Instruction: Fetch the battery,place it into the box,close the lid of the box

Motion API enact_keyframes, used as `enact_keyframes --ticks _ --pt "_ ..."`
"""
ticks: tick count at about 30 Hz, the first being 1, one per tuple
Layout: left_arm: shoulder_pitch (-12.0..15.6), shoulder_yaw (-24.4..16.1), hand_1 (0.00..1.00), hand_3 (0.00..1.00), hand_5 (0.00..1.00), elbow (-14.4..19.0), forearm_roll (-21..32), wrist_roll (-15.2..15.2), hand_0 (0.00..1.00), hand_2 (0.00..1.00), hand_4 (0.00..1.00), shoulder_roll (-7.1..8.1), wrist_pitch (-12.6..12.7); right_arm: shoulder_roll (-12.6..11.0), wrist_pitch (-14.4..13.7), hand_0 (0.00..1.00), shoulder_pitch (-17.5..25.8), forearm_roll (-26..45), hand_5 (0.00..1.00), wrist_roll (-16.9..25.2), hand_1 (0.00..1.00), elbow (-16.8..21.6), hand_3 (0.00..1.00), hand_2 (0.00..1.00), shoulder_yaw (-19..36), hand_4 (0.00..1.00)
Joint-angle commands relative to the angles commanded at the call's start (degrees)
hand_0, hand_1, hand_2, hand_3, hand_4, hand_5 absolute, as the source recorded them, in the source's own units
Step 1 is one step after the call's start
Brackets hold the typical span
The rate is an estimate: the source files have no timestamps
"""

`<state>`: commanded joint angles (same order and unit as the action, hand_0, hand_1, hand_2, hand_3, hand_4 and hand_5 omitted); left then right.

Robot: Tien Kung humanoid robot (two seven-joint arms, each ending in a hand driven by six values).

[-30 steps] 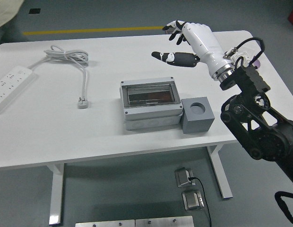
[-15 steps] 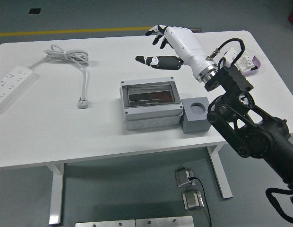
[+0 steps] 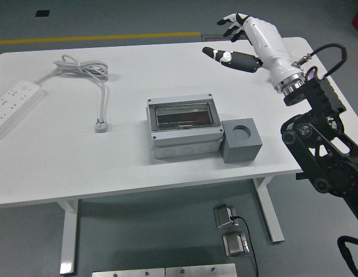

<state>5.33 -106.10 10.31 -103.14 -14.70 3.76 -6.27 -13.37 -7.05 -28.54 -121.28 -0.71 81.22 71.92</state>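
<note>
Right hand [image 3: 248, 40] hovers over the far right part of the white table [image 3: 63, 167], fingers spread, grasping nothing. The grey box [image 3: 183, 127] sits mid-table with its clear lid down, a grey holder block [image 3: 241, 141] touching its right side. I cannot make out a battery.

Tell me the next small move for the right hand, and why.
Probably swing the right hand further right, away from the box. The hand hangs open and empty over the table's far right part, apart from everything, and the box lid looks shut. No battery is plainly visible, perhaps hidden in the grey block.
</note>
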Motion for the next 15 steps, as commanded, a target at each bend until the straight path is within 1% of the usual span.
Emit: enact_keyframes --ticks 4,6,7,8,11,12,13,15 --pt "-0.16 -1.31 0.690 0.596 0.177 0.00 -0.36 0.24 0.649 0.640 0.674 0.75 0.01 -0.50 0.81 0.627 4.93 -5.04 0.821 -1.16 0.509 4.69 0.684 0.602 5.42 0.997" --pt "-0.12 -1.76 0.690 0.596 0.177 0.00 -0.36 0.20 0.649 0.640 0.674 1.05 0.02 -0.28 0.18 0.627 7.62 -5.11 0.821 -0.65 0.509 6.70 0.684 0.602 8.19 0.997" --pt "-0.08 -1.97 0.689 0.595 0.179 0.00 -0.36 0.18 0.647 0.639 0.674 1.14 0.05 -0.08 -0.35 0.649 8.86 -4.05 0.824 -0.10 0.516 7.20 0.684 0.604 9.44 0.996" --pt "0.00 -2.11 0.689 0.595 0.179 0.00 -0.30 0.12 0.647 0.639 0.674 1.22 0.06 0.26 -1.21 0.649 10.23 -2.61 0.824 0.87 0.516 7.22 0.684 0.604 10.79 0.996" --pt "0.29 -2.30 0.689 0.595 0.179 0.00 -0.17 -0.27 0.647 0.639 0.674 1.25 0.08 1.62 -4.12 0.649 14.53 4.43 0.824 5.21 0.516 5.18 0.684 0.604 14.58 0.996" --pt "0.38 -2.24 0.689 0.595 0.179 0.00 -0.01 -0.43 0.647 0.639 0.674 1.17 0.07 1.95 -4.53 0.649 15.48 6.15 0.824 6.38 0.516 4.58 0.684 0.604 15.39 0.996" --pt "0.51 -2.15 0.688 0.594 0.182 0.00 0.19 -0.66 0.647 0.638 0.675 1.03 0.05 2.36 -4.97 0.682 16.92 8.55 0.825 8.10 0.560 3.84 0.705 0.618 16.38 0.995" --pt "0.68 -2.00 0.688 0.594 0.182 0.00 0.36 -0.94 0.647 0.638 0.675 0.79 0.00 2.83 -5.41 0.682 18.95 13.02 0.825 10.98 0.560 2.93 0.705 0.618 17.31 0.995"
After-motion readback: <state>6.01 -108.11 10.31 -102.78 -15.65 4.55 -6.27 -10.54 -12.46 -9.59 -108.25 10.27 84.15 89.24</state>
